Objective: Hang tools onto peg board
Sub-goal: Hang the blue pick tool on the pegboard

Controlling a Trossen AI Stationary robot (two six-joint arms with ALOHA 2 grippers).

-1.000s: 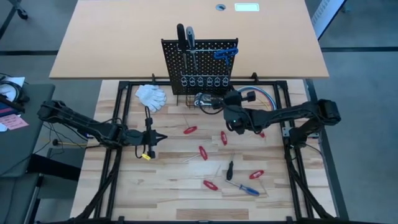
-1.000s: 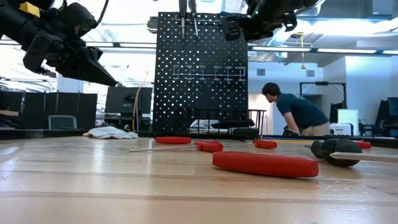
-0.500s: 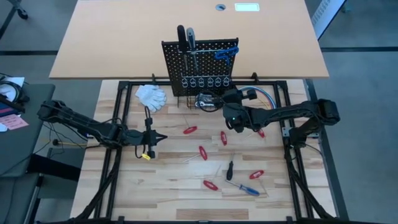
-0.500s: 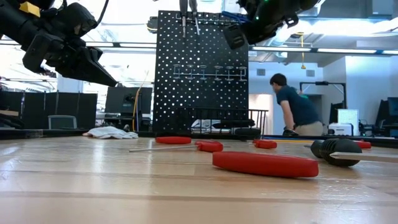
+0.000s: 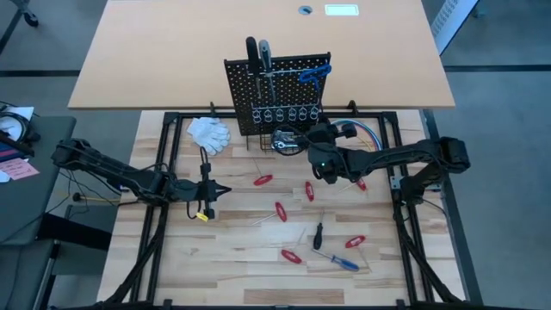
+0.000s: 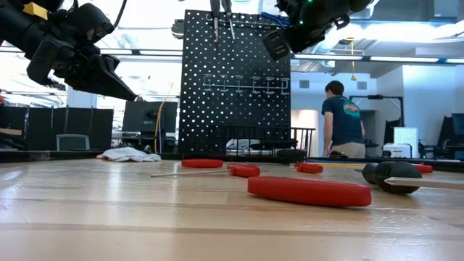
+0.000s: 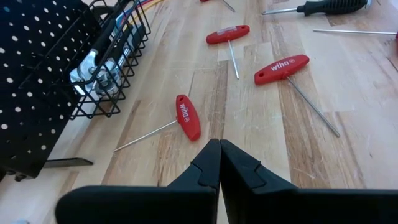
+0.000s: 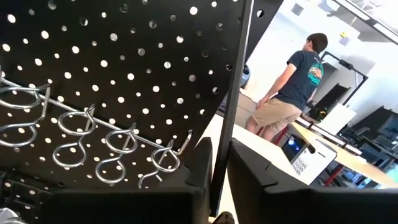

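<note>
The peg board (image 5: 275, 86) stands upright at the table's far side, with a row of silver rings (image 8: 93, 124) and a wire basket (image 7: 106, 68) at its base. Two screwdrivers (image 5: 256, 50) and a blue-handled tool (image 5: 314, 71) hang at its top. A chrome ratchet (image 7: 93, 62) lies in the basket. Several red-handled tools (image 5: 281, 211), a black screwdriver (image 5: 318, 234) and a blue one (image 5: 344, 263) lie on the table. My right gripper (image 8: 219, 168) hovers level before the board's right edge (image 8: 239, 56), its fingers a narrow gap apart, with the blue-handled tool's thin dark shaft between them. My left gripper (image 5: 219, 191) hangs shut above the table's left half.
White gloves (image 5: 209, 132) lie left of the board, and coloured cables (image 5: 366, 133) curve at its right, under my right arm. A red-handled tool (image 7: 188, 117) lies just ahead of my left gripper. A person (image 6: 342, 119) stands in the room beyond the table.
My right gripper has rolled about its own pointing line while staying before the board's right edge. My left gripper has kept still. The tools on the table have not moved.
</note>
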